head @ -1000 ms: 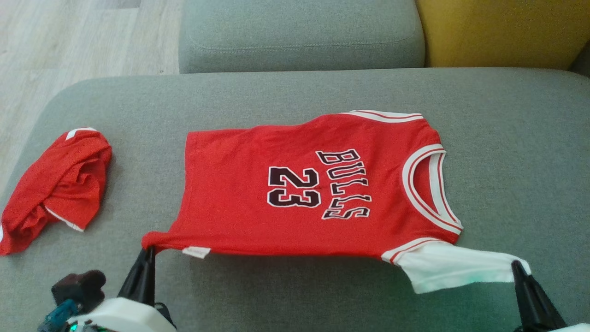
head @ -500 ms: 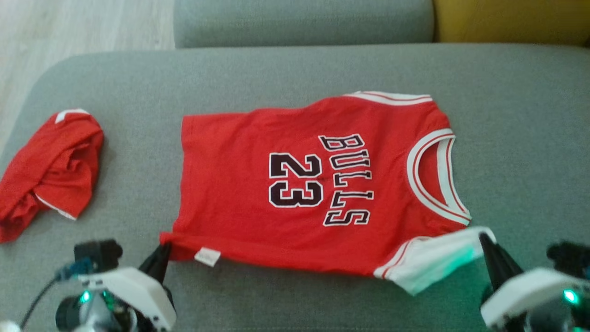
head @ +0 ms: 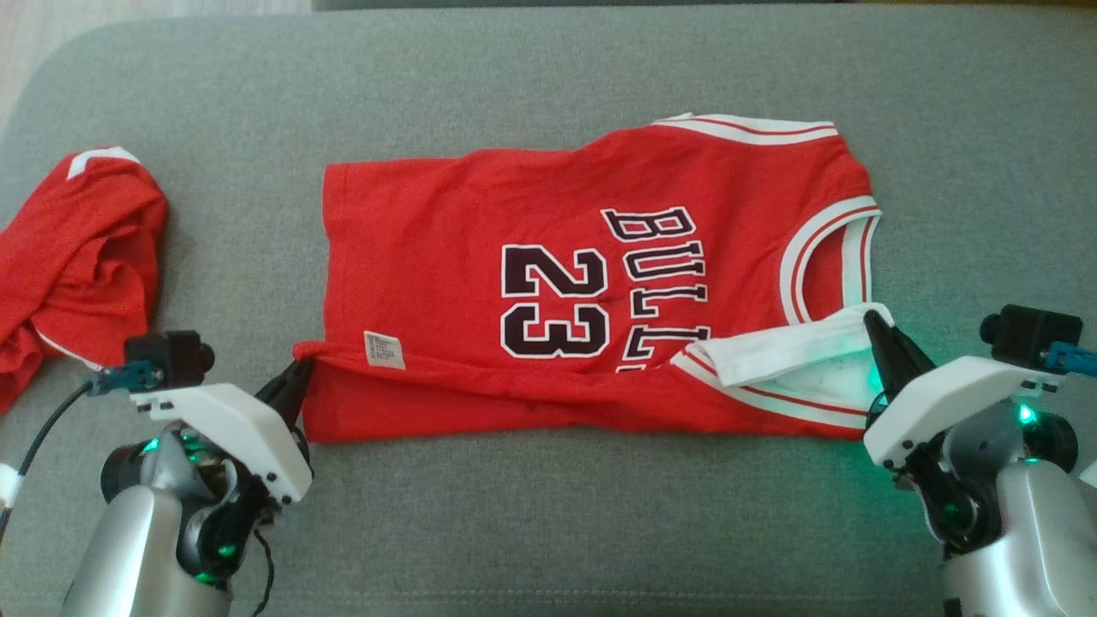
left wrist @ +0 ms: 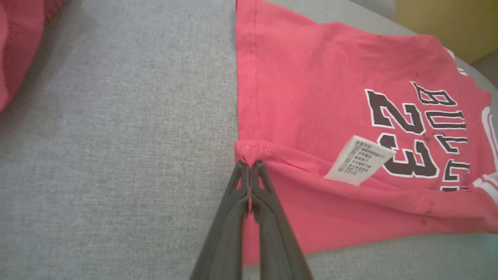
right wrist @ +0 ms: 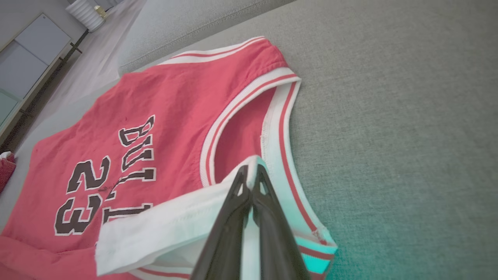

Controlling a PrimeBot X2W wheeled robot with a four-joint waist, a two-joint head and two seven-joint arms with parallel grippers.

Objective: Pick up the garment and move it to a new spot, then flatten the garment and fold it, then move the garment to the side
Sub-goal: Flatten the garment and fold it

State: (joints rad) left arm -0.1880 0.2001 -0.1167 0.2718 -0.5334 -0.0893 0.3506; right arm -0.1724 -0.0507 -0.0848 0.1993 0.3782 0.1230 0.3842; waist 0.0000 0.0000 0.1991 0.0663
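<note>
The garment (head: 480, 214) is a red jersey with "BULLS 23" in black, spread flat across the grey cushion, neck to the right. Its near long edge is folded up over the body. My left gripper (head: 304, 370) is shut on the red hem corner (left wrist: 249, 149), beside a white care label (left wrist: 360, 159). My right gripper (head: 874, 324) is shut on the white sleeve (right wrist: 175, 221), which is drawn over the lettering next to the striped neckline (right wrist: 241, 105).
A second red garment (head: 77, 248) lies crumpled at the cushion's left end. Bare grey cushion (head: 548, 531) runs along the near side and to the right of the jersey. A yellow cushion (left wrist: 447, 23) shows beyond the jersey in the left wrist view.
Both grippers have carried the jersey's near edge away from me, folding it over the body. The head camera has tilted down, so the whole picture has shifted.
</note>
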